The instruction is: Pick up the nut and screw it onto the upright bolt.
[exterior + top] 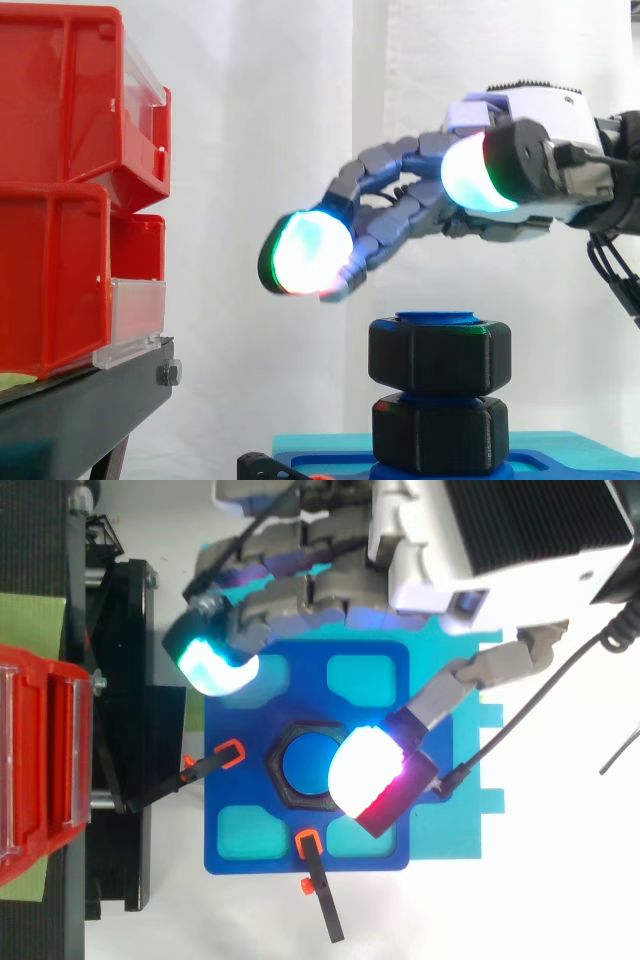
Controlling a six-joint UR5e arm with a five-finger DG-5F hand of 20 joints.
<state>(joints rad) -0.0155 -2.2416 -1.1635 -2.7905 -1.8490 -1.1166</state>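
nut (440,356): I reckon rigid, light, smooth; pinch opposite flats
hand (545,110): fingers (383,160) slack, holding nothing, hovering above it

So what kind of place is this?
Probably a robot lab's test bench: a robot hand hovers over a black nut on a blue base, with red bins beside it and a white curtain behind.
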